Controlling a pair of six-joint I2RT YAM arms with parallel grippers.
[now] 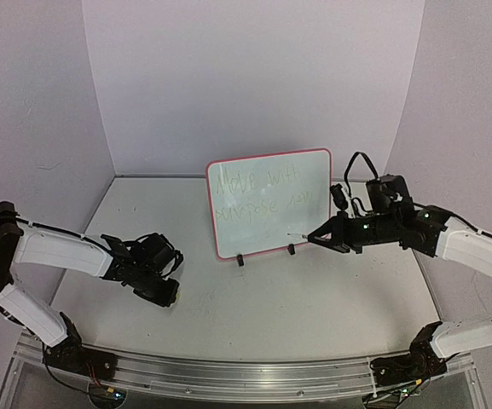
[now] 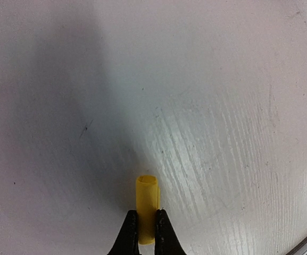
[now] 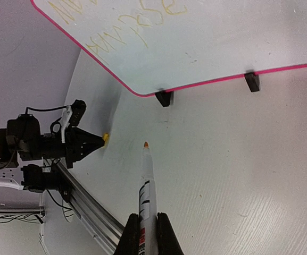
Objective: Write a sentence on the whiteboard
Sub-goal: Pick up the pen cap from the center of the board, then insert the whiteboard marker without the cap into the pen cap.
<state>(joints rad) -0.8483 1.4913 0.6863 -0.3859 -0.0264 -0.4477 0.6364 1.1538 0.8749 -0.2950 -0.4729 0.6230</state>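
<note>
Left claw (image 2: 147,217) clamped on yellow cap (image 2: 147,192); right claw (image 3: 147,219) grips marker (image 3: 146,178), tip near whiteboard (image 1: 309,223) upright on bench (image 1: 314,298)

Whiteboard (image 1: 271,204) centre back, left hand (image 1: 170,292) front-left, right hand (image 1: 315,236) right

High overview; close wrists; whiteboard in overview and right wrist only

The small rectangular whiteboard (image 1: 267,237) is white inside a pink-red rounded frame, stands on two black feet (image 1: 240,261), and bears a faint yellow-green handwritten sentence (image 1: 263,194). The short plastic cap (image 2: 147,204) is bright yellow. The slim marker pen (image 3: 146,186) is white with an orange tip and a red-and-black label. The tabletop (image 1: 314,298) is off-white with fine grain streaks.
</note>
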